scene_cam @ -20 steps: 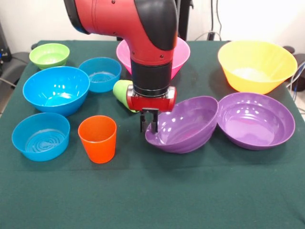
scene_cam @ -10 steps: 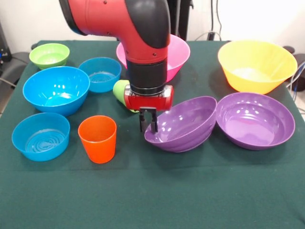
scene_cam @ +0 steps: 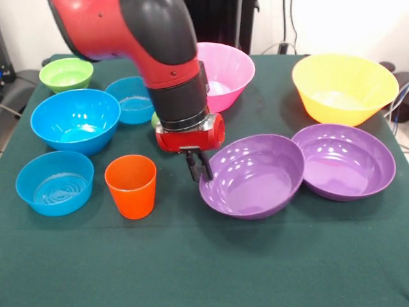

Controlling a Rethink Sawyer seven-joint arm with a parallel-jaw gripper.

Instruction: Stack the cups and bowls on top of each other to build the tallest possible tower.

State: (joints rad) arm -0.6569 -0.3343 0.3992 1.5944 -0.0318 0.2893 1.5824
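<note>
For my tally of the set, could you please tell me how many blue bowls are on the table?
3: a large blue bowl left of the arm, a small one in front of it, and another small one behind, partly hidden by the arm.

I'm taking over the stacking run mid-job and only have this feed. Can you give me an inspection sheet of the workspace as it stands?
Surface: dark green cloth table, flat.
Bowls: green bowl, two small blue bowls, large blue bowl, pink bowl, yellow bowl, two purple bowls touching at the rims. None stacked.
Cups: orange cup upright; light green cup mostly hidden behind the arm.
Clutter: nothing seen.
Tool: tool low at the left purple bowl's rim, fingers closed on it.
Cables: cables behind the table.
Surroundings: pale wall, dark equipment at the edges.
</note>
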